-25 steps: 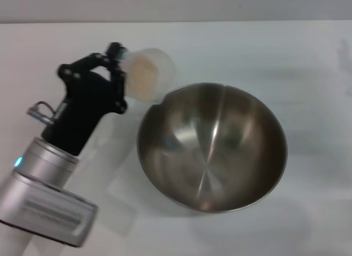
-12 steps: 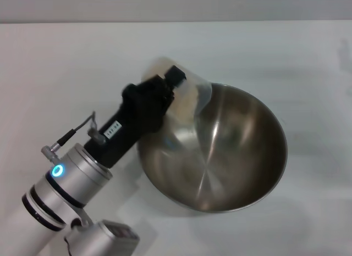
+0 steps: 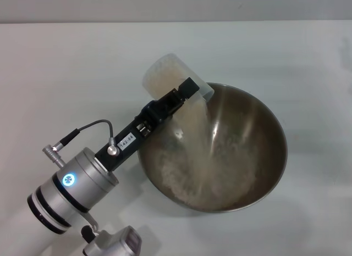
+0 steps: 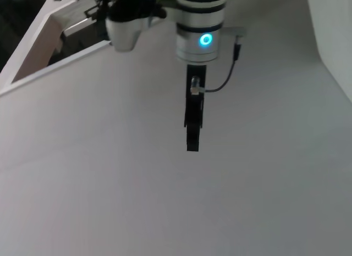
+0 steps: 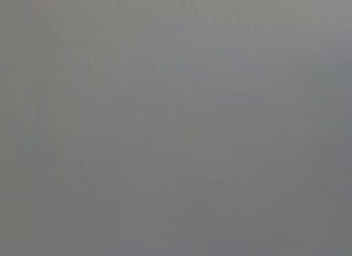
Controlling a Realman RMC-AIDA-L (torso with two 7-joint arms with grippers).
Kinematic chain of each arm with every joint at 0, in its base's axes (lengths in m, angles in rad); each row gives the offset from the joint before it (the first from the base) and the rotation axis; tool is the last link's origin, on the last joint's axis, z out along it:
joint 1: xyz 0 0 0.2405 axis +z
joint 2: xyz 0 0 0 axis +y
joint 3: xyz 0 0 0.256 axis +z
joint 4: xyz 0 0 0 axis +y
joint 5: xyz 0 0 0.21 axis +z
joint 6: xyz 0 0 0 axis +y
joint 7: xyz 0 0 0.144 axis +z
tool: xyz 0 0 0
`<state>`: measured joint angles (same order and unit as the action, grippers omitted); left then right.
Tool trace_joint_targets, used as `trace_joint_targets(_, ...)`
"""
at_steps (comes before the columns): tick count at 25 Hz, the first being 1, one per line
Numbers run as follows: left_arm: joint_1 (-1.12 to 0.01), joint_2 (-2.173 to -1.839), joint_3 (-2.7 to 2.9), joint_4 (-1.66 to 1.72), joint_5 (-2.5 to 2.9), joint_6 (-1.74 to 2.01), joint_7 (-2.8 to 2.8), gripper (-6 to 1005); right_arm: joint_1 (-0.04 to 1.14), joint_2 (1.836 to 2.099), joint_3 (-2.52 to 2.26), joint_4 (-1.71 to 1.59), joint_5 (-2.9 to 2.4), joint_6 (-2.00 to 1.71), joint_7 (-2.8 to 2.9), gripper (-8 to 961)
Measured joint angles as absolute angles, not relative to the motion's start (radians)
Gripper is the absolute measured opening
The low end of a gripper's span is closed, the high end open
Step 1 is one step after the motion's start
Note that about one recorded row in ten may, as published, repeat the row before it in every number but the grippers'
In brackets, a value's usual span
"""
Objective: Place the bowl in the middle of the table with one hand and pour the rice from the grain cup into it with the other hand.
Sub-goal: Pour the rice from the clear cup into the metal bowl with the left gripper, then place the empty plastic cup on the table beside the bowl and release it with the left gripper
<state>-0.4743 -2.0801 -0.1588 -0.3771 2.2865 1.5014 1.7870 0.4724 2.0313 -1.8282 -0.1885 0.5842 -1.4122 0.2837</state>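
Over the bowl (image 3: 220, 151) rim at 10 o'clock, mid-worktop (image 3: 66, 64), left gripper (image 3: 184, 94) jaws clamp the tipped grain cup (image 3: 168, 74), rice (image 3: 195, 162) streaming in: pour step underway; next I'd hold the tilt until empty; right gripper not in view.

Far edge: a grey wall band (image 3: 176, 6) runs straight across the top of the head view.
Light: soft, even, casting faint shadows.
Right wrist view: plain grey, nothing discernible.
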Motion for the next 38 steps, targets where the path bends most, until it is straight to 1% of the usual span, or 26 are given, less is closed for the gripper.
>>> trace_joint_targets(11,-0.482,-2.08,-0.159,-0.385,2.287,1.457,1.93,84,0.469,2.031,-1.832,-0.19,0.583,-1.412,0.284,458)
trace_joint_targets(31,-0.491,-2.08,-0.153,-0.403,2.288,1.404,2.168,109,0.459,2.039,-1.835,-0.188,0.583,-1.414,0.284,456)
trace_joint_targets(36,-0.483,-2.08,-0.165,-0.415,2.288,1.409,2.122,115,0.457,2.039,-1.832,-0.191,0.583,-1.414,0.284,456)
trace_joint_targets(38,-0.474,-2.08,-0.191,-0.433,2.285,1.42,1.985,117,0.456,2.039,-1.83,-0.192,0.583,-1.414,0.284,456)
